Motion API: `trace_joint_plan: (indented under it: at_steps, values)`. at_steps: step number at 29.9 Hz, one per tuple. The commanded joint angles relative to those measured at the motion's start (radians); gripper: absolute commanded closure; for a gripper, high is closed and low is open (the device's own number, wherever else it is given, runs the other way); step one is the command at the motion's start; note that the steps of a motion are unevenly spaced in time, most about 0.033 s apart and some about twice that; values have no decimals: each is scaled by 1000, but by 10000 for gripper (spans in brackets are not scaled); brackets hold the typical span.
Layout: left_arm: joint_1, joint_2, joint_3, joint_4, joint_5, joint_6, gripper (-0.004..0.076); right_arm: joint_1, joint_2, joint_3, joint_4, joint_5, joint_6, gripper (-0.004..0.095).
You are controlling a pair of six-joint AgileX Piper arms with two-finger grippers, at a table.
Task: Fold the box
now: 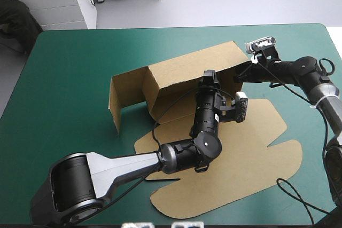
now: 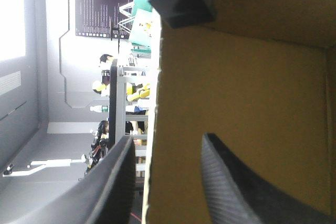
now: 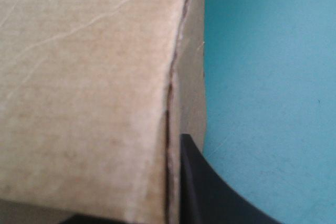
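Note:
The brown box (image 1: 184,73) stands half formed in mid-table, its long back wall upright. A side flap (image 1: 115,105) is raised at its left end, and the lid sheet (image 1: 240,158) lies flat toward the near right. My left gripper (image 1: 208,77) sits open over the back wall's top edge. In the left wrist view the left gripper (image 2: 168,137) straddles that board (image 2: 252,98). My right gripper (image 1: 240,73) is at the wall's right end. In the right wrist view the right gripper (image 3: 176,142) is shut on the board (image 3: 89,77); only one black finger (image 3: 210,187) shows.
Teal-green cover (image 1: 69,73) stretches wide left of the box and along the far edge. A narrower strip of cover (image 1: 315,148) lies between the flat lid sheet and the table's right edge, where the right arm comes in.

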Motion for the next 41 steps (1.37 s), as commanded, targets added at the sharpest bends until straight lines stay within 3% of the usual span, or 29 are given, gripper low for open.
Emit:
trace_joint_plan:
  at_steps: [1, 5, 8, 12, 28, 33, 41]
  values:
    - [-46, -57, -25, 147, 136, -75, 430, 6, -22, -12, -12, 43, 26, 907]
    - [-102, -59, -25, 147, 227, -94, 436, 6, -22, -12, -14, 43, 44, 908]
    - [-142, -70, -25, 143, 244, -94, 503, 6, -22, -12, -14, 43, 55, 907]
    - [-192, -105, -25, 146, 241, -113, 732, 6, -22, -12, -18, 47, 77, 907]
    - [-156, -500, -56, -142, 7, -64, 710, 6, -38, -12, -22, 51, 124, 907]
    - [-17, -593, -89, -256, -41, 28, 710, 6, -89, -14, -65, 41, 186, 907]
    - [329, -675, -106, -542, -189, 131, 710, 16, -177, -14, -255, 56, 353, 907]
